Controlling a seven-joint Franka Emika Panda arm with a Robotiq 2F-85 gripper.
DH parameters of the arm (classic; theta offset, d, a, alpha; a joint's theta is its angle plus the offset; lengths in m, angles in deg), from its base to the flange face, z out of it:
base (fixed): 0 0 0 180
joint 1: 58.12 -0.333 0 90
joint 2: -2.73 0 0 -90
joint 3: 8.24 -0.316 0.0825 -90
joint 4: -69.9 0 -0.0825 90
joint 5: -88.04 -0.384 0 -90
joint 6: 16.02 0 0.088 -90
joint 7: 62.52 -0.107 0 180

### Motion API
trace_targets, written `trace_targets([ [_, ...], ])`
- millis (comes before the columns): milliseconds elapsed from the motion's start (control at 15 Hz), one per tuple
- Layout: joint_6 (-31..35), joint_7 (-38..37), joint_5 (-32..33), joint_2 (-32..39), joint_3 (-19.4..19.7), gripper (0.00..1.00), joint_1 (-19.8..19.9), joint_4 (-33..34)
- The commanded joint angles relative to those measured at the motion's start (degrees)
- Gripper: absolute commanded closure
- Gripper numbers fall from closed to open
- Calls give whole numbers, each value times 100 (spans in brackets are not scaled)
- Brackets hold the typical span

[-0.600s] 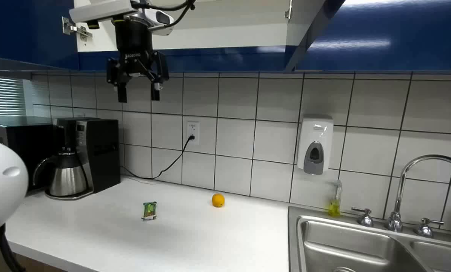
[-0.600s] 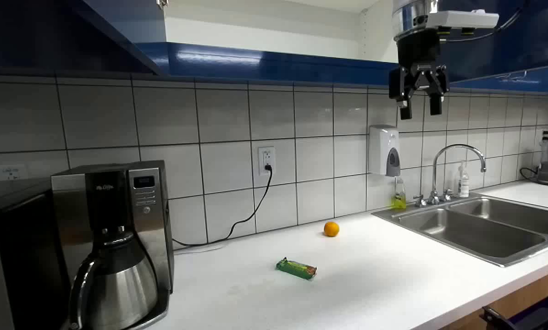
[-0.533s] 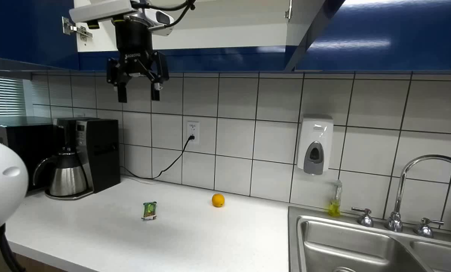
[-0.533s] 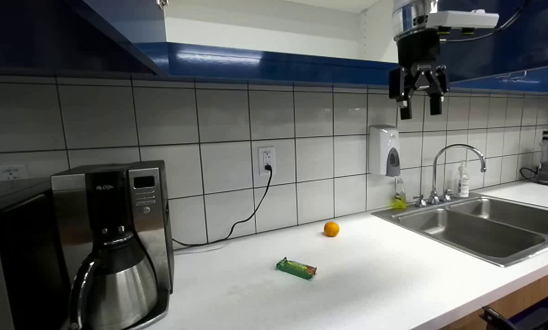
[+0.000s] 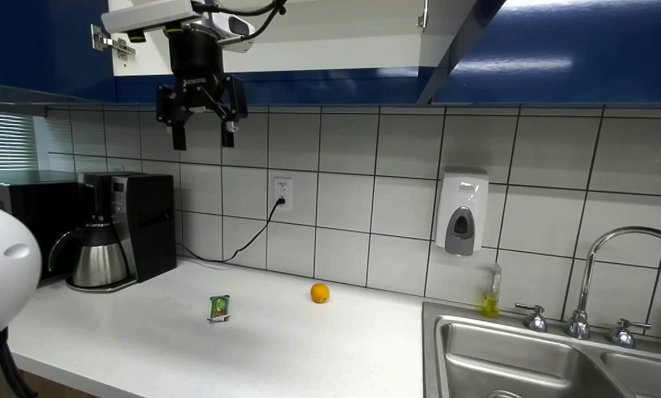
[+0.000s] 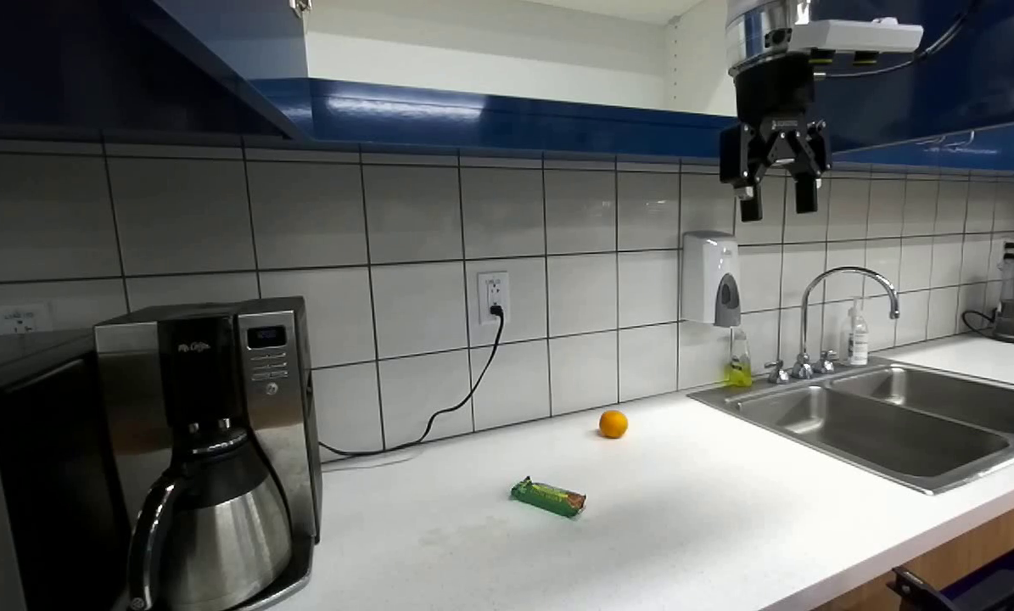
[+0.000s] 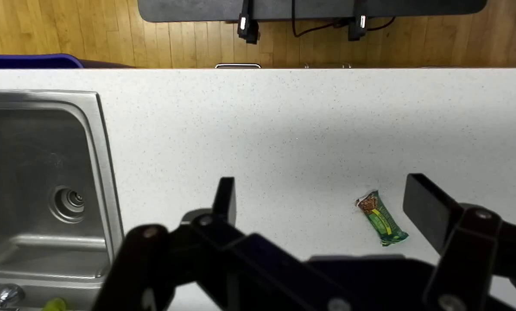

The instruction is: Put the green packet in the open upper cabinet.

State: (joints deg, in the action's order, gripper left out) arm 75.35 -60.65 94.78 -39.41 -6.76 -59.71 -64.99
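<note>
The green packet (image 5: 219,308) lies on the white counter; it also shows in an exterior view (image 6: 549,497). In the wrist view the packet (image 7: 381,218) lies below and between the fingers, nearer the right one, with a brown end and a yellow stripe. My gripper (image 5: 203,142) hangs high above the counter, fingers down, wide open and empty; it also shows in an exterior view (image 6: 779,210) and in the wrist view (image 7: 320,190). The open upper cabinet (image 5: 336,52) has a white interior and a blue lower edge (image 6: 490,123). Its upper part is out of frame.
A small orange ball (image 6: 613,423) lies on the counter near the tiled wall. A coffee maker (image 6: 273,356) stands at one end, a steel sink (image 7: 106,172) at the other. A soap dispenser (image 5: 463,213) hangs on the wall. A cord (image 5: 253,243) runs to an outlet.
</note>
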Motion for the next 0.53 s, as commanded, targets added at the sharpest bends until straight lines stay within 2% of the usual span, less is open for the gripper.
trace_targets([
  [0,-5,23,-22,5,-32,0,46,9],
  [467,44,75,-12,273,-34,0,19,-181],
])
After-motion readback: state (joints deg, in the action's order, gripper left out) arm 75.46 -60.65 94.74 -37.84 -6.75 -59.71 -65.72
